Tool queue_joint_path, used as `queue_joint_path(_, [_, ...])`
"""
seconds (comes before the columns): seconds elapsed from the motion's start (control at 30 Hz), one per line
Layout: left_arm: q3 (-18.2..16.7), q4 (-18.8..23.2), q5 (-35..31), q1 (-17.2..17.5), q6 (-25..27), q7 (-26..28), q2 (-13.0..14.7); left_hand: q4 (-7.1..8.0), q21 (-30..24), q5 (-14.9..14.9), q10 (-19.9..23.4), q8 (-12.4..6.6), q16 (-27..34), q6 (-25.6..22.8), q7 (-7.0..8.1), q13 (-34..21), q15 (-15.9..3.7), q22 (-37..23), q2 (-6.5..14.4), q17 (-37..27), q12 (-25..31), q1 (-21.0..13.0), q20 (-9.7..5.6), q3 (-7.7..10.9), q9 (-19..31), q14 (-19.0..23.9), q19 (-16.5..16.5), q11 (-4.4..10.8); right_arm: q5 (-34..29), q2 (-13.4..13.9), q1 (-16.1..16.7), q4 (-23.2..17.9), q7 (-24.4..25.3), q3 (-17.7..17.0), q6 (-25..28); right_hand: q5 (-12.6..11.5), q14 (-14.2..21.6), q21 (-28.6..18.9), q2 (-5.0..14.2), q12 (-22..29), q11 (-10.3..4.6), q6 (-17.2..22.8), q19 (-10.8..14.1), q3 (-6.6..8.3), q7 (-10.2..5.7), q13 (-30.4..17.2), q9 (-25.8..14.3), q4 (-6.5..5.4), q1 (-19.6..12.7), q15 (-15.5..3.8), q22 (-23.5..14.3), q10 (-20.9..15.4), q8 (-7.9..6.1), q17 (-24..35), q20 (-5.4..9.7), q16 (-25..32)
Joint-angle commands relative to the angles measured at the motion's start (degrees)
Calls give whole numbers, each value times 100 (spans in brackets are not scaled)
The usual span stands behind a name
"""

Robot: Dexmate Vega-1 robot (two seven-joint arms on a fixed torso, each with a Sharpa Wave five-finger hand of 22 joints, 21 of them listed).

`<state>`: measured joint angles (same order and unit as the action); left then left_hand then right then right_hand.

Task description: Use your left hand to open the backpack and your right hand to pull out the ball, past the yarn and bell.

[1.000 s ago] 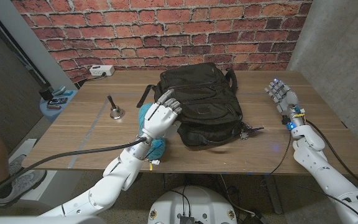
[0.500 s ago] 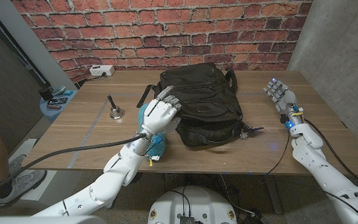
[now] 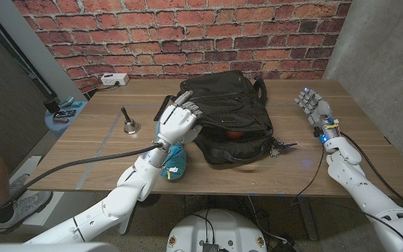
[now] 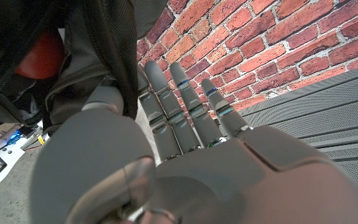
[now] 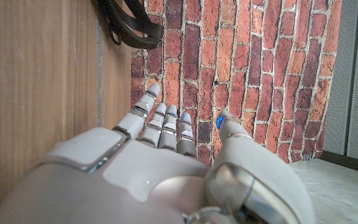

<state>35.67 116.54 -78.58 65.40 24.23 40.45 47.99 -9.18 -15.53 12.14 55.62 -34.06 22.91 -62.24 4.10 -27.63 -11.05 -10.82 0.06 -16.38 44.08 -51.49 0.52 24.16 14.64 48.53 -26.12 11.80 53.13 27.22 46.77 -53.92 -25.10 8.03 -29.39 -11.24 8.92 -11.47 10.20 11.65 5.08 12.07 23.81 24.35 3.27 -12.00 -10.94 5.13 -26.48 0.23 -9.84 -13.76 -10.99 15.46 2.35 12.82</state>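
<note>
The ball (image 3: 235, 129) shows as a red patch inside the backpack (image 3: 229, 115) – the opening gapes along the bag's front, mid-table (image 3: 96, 150). The left hand (image 3: 176, 124) holds the flap's edge up, fingers (image 4: 166, 106) nearly straight, the fabric caught between thumb and index finger. Yarn (image 3: 173, 161) lies just under that wrist; the bell (image 3: 128, 123) stands apart to the left. The right hand (image 3: 313, 105) hovers well off to the right, fingers apart, holding nothing. Likely risks: the flap slipping from a shallow hold and closing the gap, or the bag sliding as the right hand reaches in.
</note>
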Motion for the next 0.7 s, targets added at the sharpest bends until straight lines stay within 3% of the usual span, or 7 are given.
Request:
queue_joint_path(0.03, [-4,-208,233,-398,-187,-13,-58,-21,-55,-29,126,-30,61,-75,0,42,3,-22,325,-28,-56,-396,5,9,-8,95,-59,1,-50,0,-34,-12,169,33,77,-40,10,-2,0,26,7,49,4,-14,2,-10,-3,4,-29,16,-18,-24,-29,-7,-6,40])
queue_joint_path(0.7, [-7,-328,770,-830,-317,-359,-248,-5,-62,-51,255,-27,73,-125,11,176,-22,-27,319,-17,-219,-395,-8,15,-99,109,-74,7,-155,105,-46,-266,479,114,334,-42,4,-3,0,27,9,47,8,-14,8,-10,-2,5,-34,15,-18,-22,-26,-8,-7,43])
